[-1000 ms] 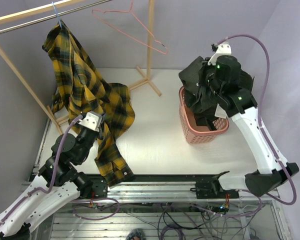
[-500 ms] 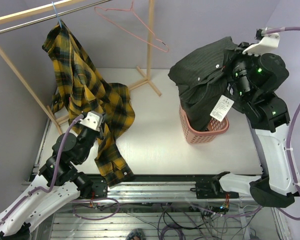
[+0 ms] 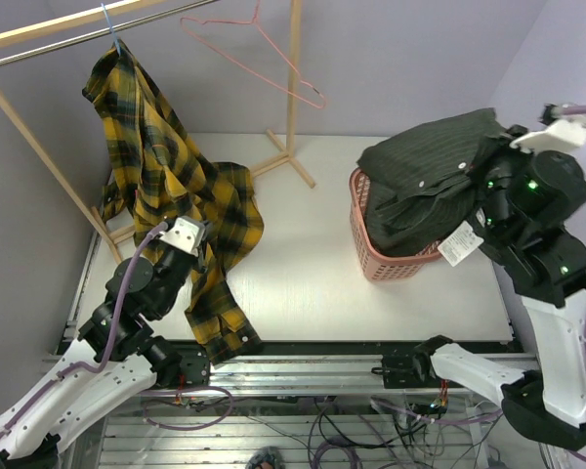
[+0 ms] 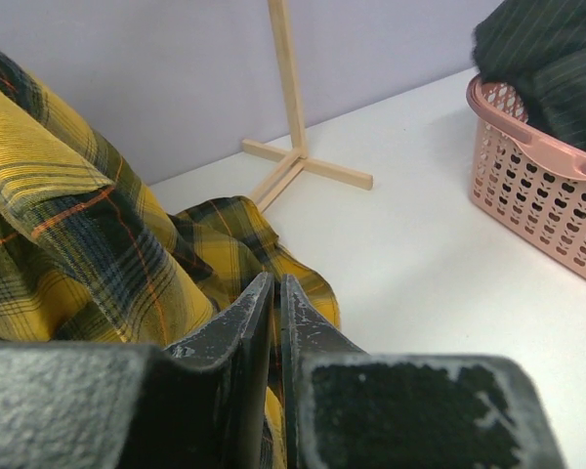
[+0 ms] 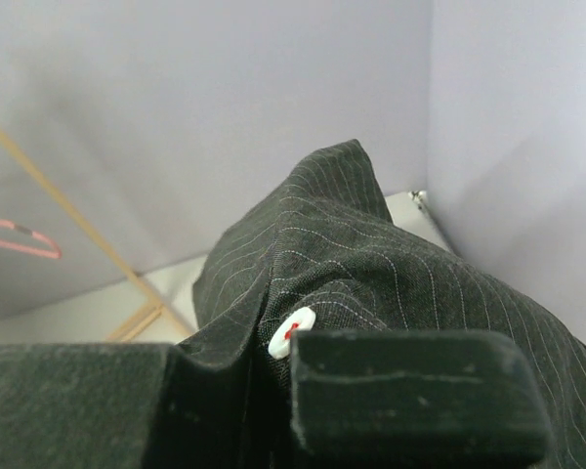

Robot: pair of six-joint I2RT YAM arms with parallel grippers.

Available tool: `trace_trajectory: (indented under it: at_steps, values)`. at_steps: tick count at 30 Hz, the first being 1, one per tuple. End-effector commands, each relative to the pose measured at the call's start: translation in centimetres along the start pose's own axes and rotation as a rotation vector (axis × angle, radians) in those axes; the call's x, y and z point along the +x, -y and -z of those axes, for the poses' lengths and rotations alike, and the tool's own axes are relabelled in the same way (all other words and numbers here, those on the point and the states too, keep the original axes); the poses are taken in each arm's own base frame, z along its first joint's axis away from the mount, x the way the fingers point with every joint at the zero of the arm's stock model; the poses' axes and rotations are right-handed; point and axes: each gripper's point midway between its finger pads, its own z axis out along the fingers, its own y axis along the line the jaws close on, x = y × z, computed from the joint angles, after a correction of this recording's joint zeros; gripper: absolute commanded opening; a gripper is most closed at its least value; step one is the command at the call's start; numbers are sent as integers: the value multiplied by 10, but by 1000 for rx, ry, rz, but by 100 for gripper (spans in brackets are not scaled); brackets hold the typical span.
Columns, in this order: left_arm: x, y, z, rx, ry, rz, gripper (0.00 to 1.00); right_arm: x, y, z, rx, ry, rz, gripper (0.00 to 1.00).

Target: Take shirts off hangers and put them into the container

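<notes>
Roughly halfway. Dark shirt (image 3: 425, 181) off the bare pink hanger (image 3: 264, 44), draped partly into basket (image 3: 391, 266), pinched by right end effector (image 5: 264, 362). Plaid shirt (image 3: 166, 186) hangs on blue hanger (image 3: 110, 24); left end effector (image 4: 276, 313) is shut and empty in front of it.

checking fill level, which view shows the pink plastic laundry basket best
The top external view: the salmon-pink slotted plastic laundry basket shows from above, with the dark striped shirt draped into it. The left wrist view catches one wall and rim at the frame edge; the right wrist view shows none of it.
</notes>
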Motion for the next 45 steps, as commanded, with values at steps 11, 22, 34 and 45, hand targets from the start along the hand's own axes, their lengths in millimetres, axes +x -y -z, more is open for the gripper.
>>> trace_trajectory:
  at_steps: [11, 22, 34, 45]
  values:
    - [-16, -3, 2, -2, 40, 26, 19, -49, 11, 30, -29, 89, -83, 0]
    - [-15, -3, 2, -6, 37, 25, 19, -37, 9, 40, -94, 26, -10, 0]
    - [-19, -5, 5, -9, 53, 33, 19, 79, -47, -39, -117, -328, 229, 0]
    - [-20, -3, 4, 1, 56, 32, 19, 196, -34, -104, -103, -575, 219, 0]
